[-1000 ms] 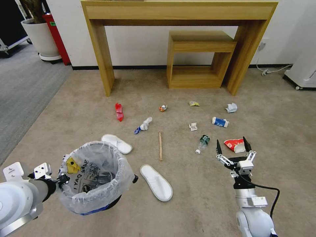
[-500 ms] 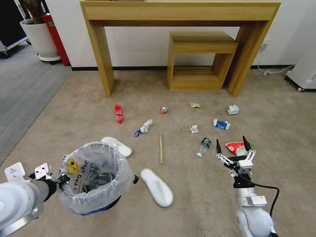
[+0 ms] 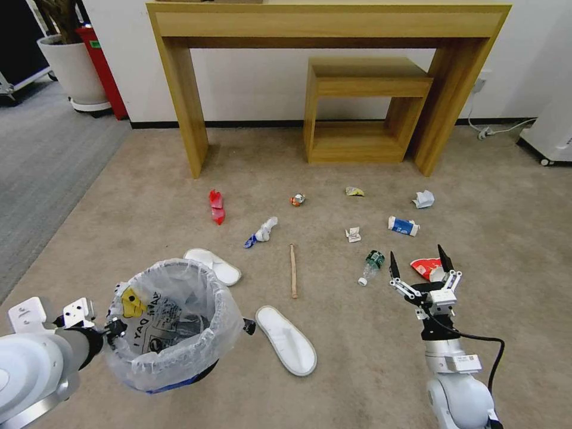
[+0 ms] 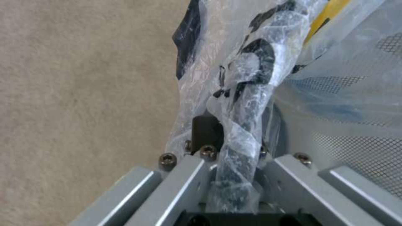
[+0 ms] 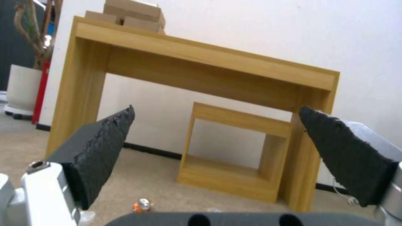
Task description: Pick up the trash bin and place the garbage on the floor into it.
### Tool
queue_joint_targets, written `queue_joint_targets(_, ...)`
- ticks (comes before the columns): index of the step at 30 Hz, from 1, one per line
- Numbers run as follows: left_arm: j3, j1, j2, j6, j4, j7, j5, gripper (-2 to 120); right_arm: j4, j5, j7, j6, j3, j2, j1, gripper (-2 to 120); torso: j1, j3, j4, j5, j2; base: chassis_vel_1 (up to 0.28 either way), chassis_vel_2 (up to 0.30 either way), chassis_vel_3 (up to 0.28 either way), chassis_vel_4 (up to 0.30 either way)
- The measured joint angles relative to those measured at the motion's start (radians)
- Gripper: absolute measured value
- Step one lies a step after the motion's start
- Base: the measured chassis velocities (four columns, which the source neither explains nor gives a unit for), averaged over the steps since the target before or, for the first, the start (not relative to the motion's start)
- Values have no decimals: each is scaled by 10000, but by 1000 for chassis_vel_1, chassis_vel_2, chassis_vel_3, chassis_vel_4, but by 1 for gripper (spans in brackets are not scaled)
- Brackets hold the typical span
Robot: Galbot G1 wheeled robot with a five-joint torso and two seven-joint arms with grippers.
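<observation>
The trash bin point(image 3: 170, 325), lined with a crinkled clear bag, hangs low at my left with my left gripper point(image 3: 113, 328) shut on its rim. In the left wrist view the left gripper point(image 4: 234, 175) clamps the bag-wrapped trash bin rim point(image 4: 251, 78). My right gripper point(image 3: 417, 255) stands open above the floor point(image 3: 149, 196), just short of a red wrapper point(image 3: 426, 267) and beside a clear bottle point(image 3: 370, 266). Garbage lies scattered: two white slippers point(image 3: 213, 266) point(image 3: 286, 339), a wooden stick point(image 3: 293, 270), a blue-white carton point(image 3: 403, 226), crumpled paper point(image 3: 422, 198), another red wrapper point(image 3: 216, 205), a yellow wrapper point(image 3: 354, 191).
A wooden desk point(image 3: 328, 24) with a small shelf unit point(image 3: 357, 107) under it stands against the wall ahead. Grey ribbed carpet point(image 3: 42, 161), a white plant pot point(image 3: 74, 68) and a red object are at far left. A white appliance point(image 3: 551, 131) and cable sit far right.
The whole picture has shifted slightly, with the litter now a little lower and to the right, so the camera moved. Both arms keep their poses and the bin stays held.
</observation>
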Motion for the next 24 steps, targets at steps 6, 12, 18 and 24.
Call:
queue_joint_targets(6,4,14,-21,-1,-37,1,14,0,32,-19,-3,1,4,6,-30,100,0,0,-1,2,0,172,177,-174,-180)
queue_joint_targets(12,42,58,-76,-3,-71,2,74,0,72,-39,-2,2,25,7,-56,100,0,0,0,0,0,265,258,-257,-252)
queue_joint_targets(18,151,40,-104,-3,-70,21,169,0,80,-60,26,5,19,41,-79,100,0,0,3,2,0,285,269,-269,-263)
queue_joint_targets(24,166,7,-51,-10,-17,31,183,0,61,-75,-1,10,21,35,-54,100,0,0,2,1,0,113,97,-109,-121)
